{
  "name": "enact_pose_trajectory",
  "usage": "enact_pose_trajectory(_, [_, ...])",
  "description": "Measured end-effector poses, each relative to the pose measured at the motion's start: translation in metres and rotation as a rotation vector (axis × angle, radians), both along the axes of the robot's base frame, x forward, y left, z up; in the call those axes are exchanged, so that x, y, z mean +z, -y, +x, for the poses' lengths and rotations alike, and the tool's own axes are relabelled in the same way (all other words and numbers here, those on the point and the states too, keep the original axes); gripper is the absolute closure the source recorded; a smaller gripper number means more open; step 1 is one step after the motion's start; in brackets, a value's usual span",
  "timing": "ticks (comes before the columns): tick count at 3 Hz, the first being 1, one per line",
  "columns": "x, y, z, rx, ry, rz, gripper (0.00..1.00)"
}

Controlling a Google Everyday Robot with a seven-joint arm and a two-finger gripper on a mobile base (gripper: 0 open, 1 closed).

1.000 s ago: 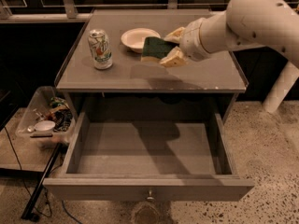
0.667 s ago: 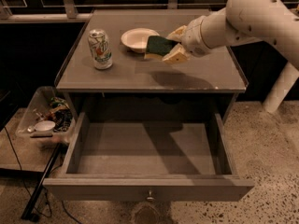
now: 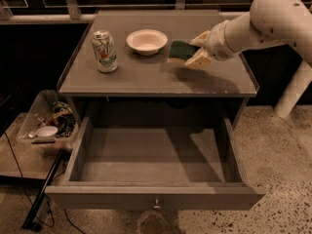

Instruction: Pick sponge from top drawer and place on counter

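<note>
Our gripper point(image 3: 194, 51) squeezes the sponge point(image 3: 179, 49) low over the counter point(image 3: 146, 77) by the bowl point(image 3: 146, 41), ready to put it down.

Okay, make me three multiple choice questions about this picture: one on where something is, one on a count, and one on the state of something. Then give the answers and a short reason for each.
1. Where is the sponge?
A. In the top drawer
B. Over the counter, held in the gripper
C. Inside the bowl

2. Leaving out the sponge, how many things stand on the counter?
A. One
B. Two
C. Four

3. What state is the top drawer in?
A. Pulled open, nothing visible inside
B. Pushed shut
C. Open with the can inside

Answers:
1. B: the gripper's fingers close on the sponge just right of the bowl, above the counter.
2. B: only the can and the bowl stand there.
3. A: the drawer sticks out toward the camera and its floor is bare.
</note>
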State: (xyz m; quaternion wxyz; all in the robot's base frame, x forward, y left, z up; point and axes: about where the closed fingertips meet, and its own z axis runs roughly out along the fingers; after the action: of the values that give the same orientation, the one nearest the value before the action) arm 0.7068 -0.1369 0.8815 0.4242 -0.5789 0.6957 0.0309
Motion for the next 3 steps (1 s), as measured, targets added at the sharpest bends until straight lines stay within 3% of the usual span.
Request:
enact_pose_trajectory(2, [-0.022,0.014,0.003,-0.006,-0.053,-0.019,1.0])
enact_pose_trajectory(3, [-0.023,0.014,0.003,-0.006,-0.055,-0.019,0.82])
